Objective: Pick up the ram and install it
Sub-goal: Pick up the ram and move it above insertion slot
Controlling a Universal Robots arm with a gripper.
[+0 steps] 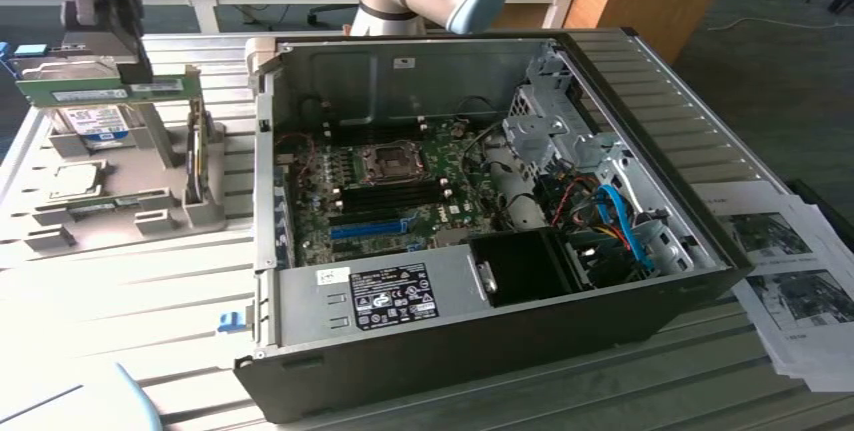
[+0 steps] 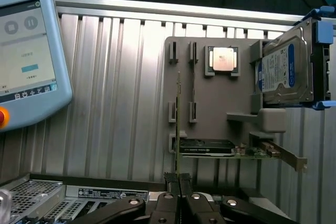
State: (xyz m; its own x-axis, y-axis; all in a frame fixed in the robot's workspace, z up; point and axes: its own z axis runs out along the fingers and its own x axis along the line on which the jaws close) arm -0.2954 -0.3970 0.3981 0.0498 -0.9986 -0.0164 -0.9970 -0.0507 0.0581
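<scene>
The open computer case (image 1: 400,371) sits on the tabletop (image 1: 174,271). At the exterior view's left stands the parts holder (image 2: 210,103), carrying a hard drive (image 2: 278,69), a processor chip (image 2: 221,59) and a card (image 2: 207,148). Papers (image 1: 794,281) lie at the case's right.

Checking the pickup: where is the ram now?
At the exterior view's left, the ram is gripped in the hand, above the hard drive on the grey tray.

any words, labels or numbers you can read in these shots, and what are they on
No text here can be read.
Label on the power supply: too small.
Hard drive label: blurred.
Teach pendant screen: blurred.
Graphics card print: blurred.
Printed sheets: too small.
Sticker on the ram: blurred.
</scene>
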